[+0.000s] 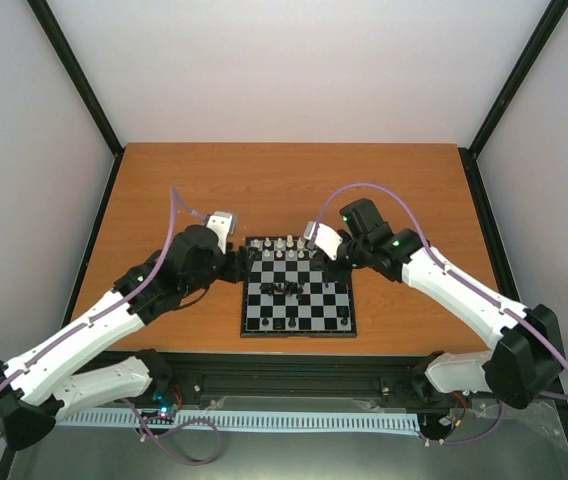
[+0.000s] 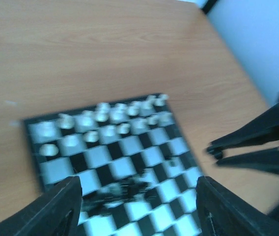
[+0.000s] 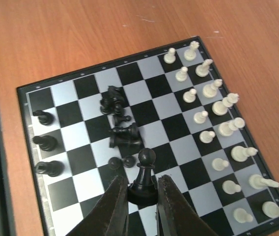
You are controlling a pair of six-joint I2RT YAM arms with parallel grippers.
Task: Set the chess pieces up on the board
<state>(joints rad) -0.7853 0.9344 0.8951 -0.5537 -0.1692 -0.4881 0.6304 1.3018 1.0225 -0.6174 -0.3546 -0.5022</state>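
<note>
Right wrist, black chess piece (image 3: 146, 162) upright in right gripper (image 3: 142, 189)

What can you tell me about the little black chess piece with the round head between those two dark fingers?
The black round-headed chess piece looks like glossy plastic: ball on top, slim neck, wider round base. It stands upright, pinched at the base by the right gripper, whose fingers press both sides. It is over the black-and-silver checkered board, near the edge closest to the wrist camera; whether it rests on a square or hangs above, I cannot tell.
</note>
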